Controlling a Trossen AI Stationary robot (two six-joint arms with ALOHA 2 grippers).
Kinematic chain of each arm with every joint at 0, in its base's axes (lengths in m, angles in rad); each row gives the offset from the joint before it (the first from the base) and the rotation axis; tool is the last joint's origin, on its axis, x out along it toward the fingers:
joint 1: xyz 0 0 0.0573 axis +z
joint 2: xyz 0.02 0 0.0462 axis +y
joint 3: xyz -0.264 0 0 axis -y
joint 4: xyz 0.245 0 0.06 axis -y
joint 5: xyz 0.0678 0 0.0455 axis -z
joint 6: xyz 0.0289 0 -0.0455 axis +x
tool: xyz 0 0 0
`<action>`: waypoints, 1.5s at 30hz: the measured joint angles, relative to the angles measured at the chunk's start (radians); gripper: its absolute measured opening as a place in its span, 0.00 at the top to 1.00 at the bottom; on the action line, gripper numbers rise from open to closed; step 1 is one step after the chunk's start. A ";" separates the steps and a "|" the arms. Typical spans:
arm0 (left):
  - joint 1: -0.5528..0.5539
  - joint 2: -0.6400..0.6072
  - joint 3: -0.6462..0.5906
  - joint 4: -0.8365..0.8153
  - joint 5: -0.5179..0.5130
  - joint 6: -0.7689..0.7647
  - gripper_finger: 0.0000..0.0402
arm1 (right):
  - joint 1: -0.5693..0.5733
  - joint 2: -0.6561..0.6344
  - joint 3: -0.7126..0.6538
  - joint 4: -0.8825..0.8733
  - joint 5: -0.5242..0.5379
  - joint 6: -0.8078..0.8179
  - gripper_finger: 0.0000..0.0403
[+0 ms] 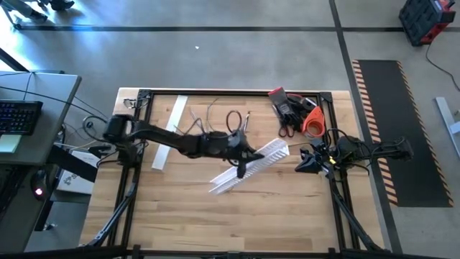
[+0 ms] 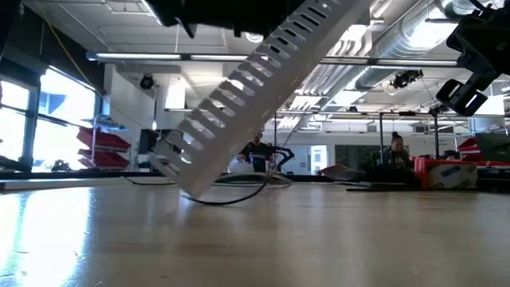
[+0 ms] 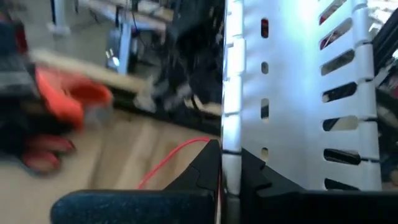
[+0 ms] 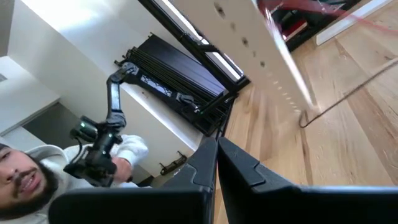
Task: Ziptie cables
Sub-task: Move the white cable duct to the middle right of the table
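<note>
A long white slotted channel strip (image 1: 269, 155) (image 2: 255, 88) slants across the table's middle. My left gripper (image 1: 243, 160) (image 3: 222, 165) is shut on it, reaching in from the table's left. The cables (image 1: 219, 122), thin curved wires with a loop, lie on the wood just beyond the left arm. One dark wire (image 2: 239, 197) curves along the table under the strip. My right gripper (image 1: 305, 164) (image 4: 216, 158) waits at the right edge, shut and empty. My left gripper pinches the edge of one slotted side wall (image 3: 231, 124) of the channel strip between its two fingers, about midway along the strip. The fingers come nearly level from the table's left. The strip is tilted: its low end (image 2: 190, 185) is just above the table and its other end is raised.
A red, black and orange heap of tools (image 1: 295, 111) sits at the back right. A flat white strip (image 1: 169, 133) lies at the left, under the left arm. A person (image 4: 37, 174) shows beyond the table in the right wrist view. Bare wood lies toward the near edge.
</note>
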 joint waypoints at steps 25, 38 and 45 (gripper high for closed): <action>-0.123 0.109 0.045 -0.729 0.162 -0.066 1.00 | 0.000 0.001 0.000 0.000 0.000 0.000 1.00; -0.129 0.092 0.080 -0.910 0.172 0.011 0.63 | 0.000 0.001 0.000 0.000 0.000 0.000 1.00; -0.197 0.074 0.122 -1.156 0.162 -0.041 0.53 | 0.000 0.001 0.000 0.000 0.000 0.000 1.00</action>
